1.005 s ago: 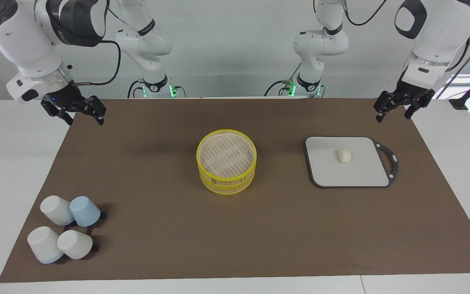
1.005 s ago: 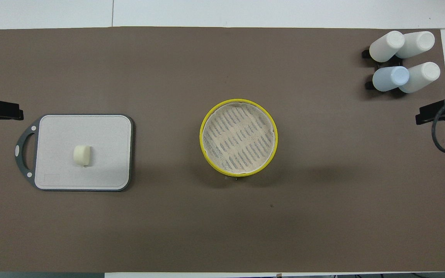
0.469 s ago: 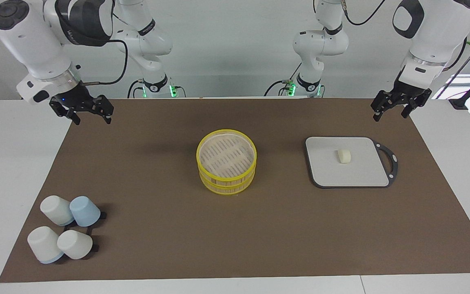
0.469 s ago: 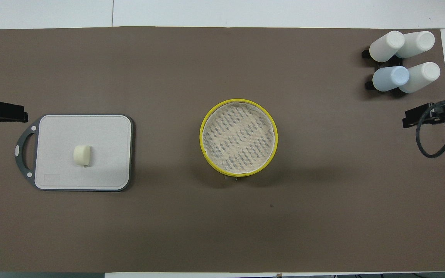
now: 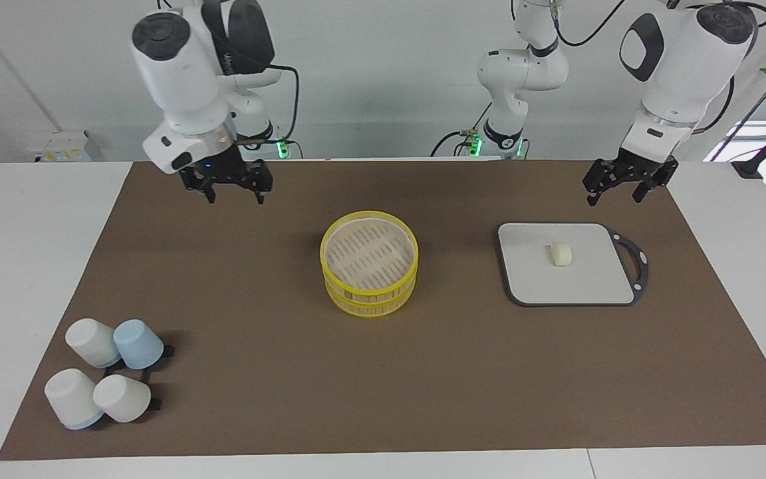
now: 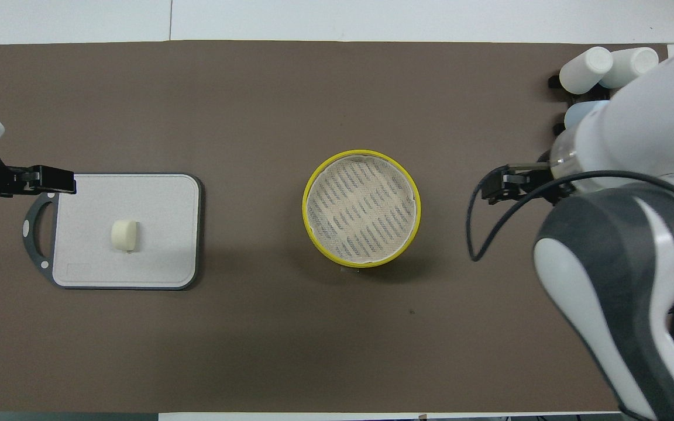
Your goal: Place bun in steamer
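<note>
White table point(image 5: 37, 266), covered mid-span by brown mat point(image 5: 256, 372). On mat, centre: yellow two-tier steamer point(image 5: 370, 273), empty. Toward left arm's end: flat grey tray point(image 5: 596, 283) with dark rim and handle, flat on mat, well apart from steamer. Toward right arm's end, farther from robots than steamer: cluster of four cups point(image 5: 105, 379), three white and one pale blue, touching one another.

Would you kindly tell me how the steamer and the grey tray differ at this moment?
The steamer is round, yellow-rimmed and two tiers tall; the grey tray is flat, squarish and has a handle. The steamer sits mid-table and holds nothing, while the tray, toward the left arm's end, carries the bun. Both rest on the brown mat.
</note>
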Tool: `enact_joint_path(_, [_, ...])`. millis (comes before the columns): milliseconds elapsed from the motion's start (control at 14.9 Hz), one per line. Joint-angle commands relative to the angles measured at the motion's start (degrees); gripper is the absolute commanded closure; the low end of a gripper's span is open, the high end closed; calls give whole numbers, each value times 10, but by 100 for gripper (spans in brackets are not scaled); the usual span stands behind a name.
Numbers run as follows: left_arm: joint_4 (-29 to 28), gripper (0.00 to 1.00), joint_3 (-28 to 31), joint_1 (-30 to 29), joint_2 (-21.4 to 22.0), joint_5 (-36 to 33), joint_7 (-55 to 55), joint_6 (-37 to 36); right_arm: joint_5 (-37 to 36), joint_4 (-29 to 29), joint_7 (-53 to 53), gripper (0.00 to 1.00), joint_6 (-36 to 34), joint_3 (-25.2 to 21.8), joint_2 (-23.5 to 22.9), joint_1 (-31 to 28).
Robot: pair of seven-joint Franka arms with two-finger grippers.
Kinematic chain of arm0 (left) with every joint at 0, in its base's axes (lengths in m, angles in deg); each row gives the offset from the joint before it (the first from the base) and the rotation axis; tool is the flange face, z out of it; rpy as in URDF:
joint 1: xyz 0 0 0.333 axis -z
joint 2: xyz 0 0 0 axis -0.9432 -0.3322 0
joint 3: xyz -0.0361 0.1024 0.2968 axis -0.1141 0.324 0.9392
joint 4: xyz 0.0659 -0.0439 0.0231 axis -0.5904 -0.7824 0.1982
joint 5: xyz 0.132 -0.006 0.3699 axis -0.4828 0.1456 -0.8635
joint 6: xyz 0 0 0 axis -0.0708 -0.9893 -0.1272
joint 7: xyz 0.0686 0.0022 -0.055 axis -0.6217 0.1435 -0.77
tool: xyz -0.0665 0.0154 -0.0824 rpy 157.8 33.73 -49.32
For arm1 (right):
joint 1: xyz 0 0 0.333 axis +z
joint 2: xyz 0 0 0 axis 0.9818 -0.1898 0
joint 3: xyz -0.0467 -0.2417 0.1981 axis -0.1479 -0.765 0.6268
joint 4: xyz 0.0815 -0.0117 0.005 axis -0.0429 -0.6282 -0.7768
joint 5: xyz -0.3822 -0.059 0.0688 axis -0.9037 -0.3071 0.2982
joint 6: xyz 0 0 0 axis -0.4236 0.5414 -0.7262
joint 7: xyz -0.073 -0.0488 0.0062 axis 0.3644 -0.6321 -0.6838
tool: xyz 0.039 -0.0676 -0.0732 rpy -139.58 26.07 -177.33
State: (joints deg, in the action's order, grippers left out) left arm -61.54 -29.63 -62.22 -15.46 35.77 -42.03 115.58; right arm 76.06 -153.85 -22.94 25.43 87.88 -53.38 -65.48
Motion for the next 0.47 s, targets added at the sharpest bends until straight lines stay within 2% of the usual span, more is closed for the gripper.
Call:
enact_joint_path(0, [-86, 0, 5, -2, 6, -11, 31, 89, -1, -20, 50, 0, 52, -3, -24, 38])
enact_joint_path(201, [-127, 0, 5, -7, -1, -10, 25, 121, 1, -78, 58, 0, 139, -3, -25, 56])
enact_joint_path(402, [-168, 0, 5, -10, -5, -10, 24, 148, 3, -89, 106, 0, 186, -2, -42, 90])
